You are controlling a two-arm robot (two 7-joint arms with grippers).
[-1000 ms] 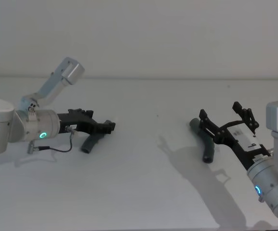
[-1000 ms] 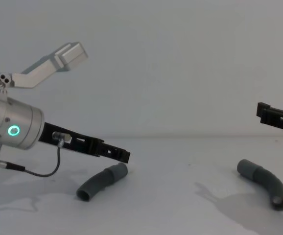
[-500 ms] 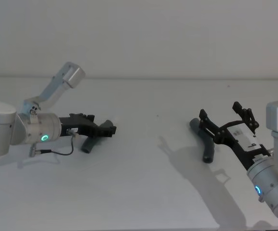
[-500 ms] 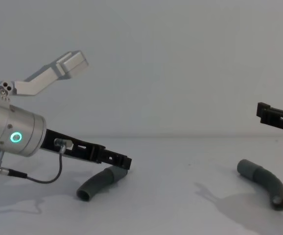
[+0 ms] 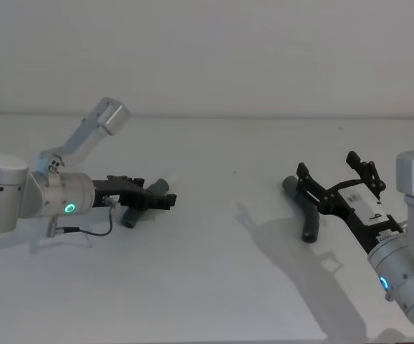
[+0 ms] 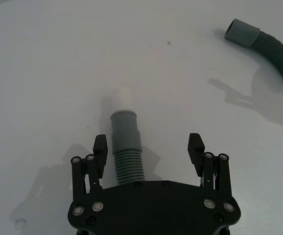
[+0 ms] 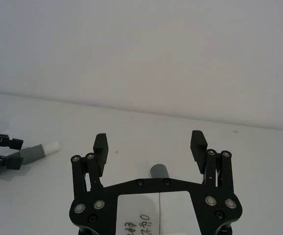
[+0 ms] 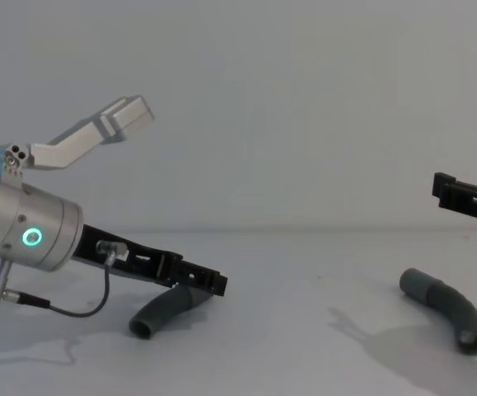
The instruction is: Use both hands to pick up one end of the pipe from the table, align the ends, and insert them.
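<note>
Two dark grey ribbed pipe pieces lie on the white table point(image 5: 214, 279). The left piece point(image 5: 131, 216) points its smooth cuff end point(image 6: 126, 129) forward, with a short white tip point(image 6: 124, 96) beyond it. My left gripper point(image 5: 167, 201) is low over this piece, open, its fingers either side of the ribbed part point(image 6: 129, 166) without touching it. From the chest it is the left gripper point(image 8: 214, 283) just above the left piece point(image 8: 160, 311). The right piece point(image 5: 307, 215) lies curved, cuff point(image 5: 288, 185) at its far end. My right gripper point(image 5: 329, 166) hangs open above it, apart from it.
A plain pale wall stands behind the table. A thin black cable point(image 5: 85, 229) loops under the left wrist. The right piece point(image 6: 271, 49) shows far off in the left wrist view. Bare table lies between the two pieces.
My left gripper has come lower and a little forward, so its open fingers now straddle the left pipe piece. The right arm and both pieces have not moved.
</note>
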